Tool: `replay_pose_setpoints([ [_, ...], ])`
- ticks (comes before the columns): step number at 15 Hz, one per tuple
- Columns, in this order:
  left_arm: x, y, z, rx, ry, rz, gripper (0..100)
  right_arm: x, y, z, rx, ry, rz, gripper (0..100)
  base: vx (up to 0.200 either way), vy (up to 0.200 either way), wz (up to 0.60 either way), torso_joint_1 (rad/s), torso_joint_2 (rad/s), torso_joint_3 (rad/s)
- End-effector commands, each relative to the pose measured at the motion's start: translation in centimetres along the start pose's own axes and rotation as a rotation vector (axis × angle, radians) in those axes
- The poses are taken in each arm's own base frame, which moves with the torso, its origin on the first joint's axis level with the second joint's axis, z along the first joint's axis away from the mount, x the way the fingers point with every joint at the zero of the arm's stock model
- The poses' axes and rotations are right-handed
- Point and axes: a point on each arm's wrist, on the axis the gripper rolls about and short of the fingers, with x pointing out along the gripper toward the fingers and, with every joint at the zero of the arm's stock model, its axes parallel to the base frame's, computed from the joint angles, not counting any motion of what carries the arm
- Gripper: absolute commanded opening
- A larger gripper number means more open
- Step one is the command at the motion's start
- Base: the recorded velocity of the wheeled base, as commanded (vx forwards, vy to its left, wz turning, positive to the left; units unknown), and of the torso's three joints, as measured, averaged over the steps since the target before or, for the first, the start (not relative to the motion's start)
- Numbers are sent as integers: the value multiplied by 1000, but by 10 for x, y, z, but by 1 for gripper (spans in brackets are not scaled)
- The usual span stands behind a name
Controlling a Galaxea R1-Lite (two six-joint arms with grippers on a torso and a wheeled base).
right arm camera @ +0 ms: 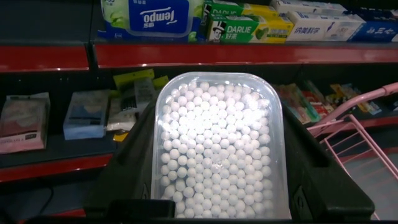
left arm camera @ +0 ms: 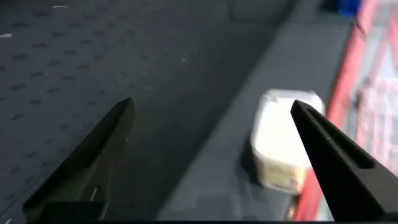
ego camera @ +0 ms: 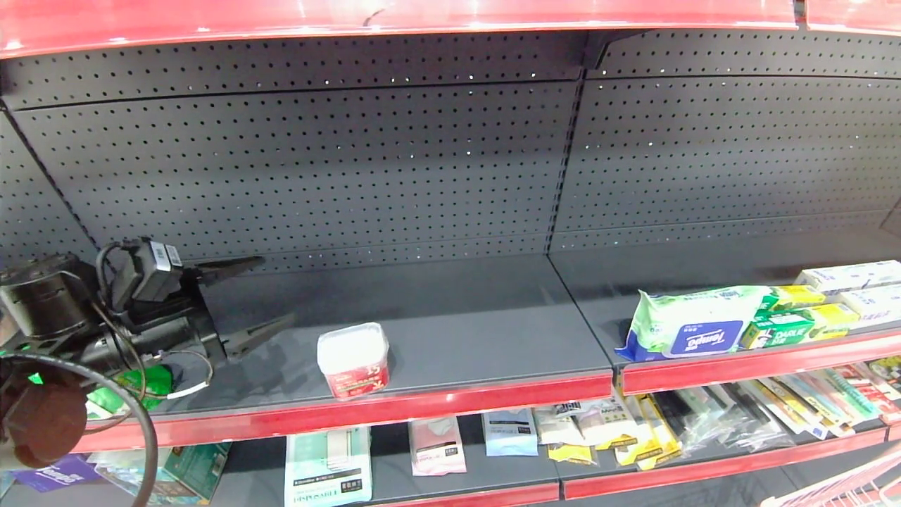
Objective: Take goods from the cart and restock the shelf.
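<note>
A shop: red-edged pegboard shelves (ego camera: 457, 331) lined with packaged wipes (ego camera: 693, 331) and toothpaste boxes (ego camera: 788, 325).

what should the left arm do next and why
Probably draw the left gripper back off the shelf. It is open and clear of the tub, which stands upright near the front edge, so that placement looks done, and the right gripper holds a second tub.

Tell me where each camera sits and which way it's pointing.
Head: up on the robot, facing down at the shelf; left gripper shows, open.
Left wrist: behind that gripper, looking along it at the white tub.
Right wrist: behind the right gripper, shut on a clear tub, facing the shelf.
Shared: head and left wrist both show the white tub.
</note>
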Motion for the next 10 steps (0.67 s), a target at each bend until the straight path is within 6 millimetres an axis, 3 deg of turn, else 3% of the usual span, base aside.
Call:
replay_pose_setpoints([
  [1,-7,1,4,-24,-13,58,100,0,0,0,10,0,0,0,0,0,0,0,0,0],
  [7,-17,-7,7,-137,0,267,100,0,0,0,19,2,2,0,0,0,0,0,0,0],
  [10,-25,-25,8,-282,41,442,100,0,0,0,19,2,2,0,0,0,0,0,0,0],
])
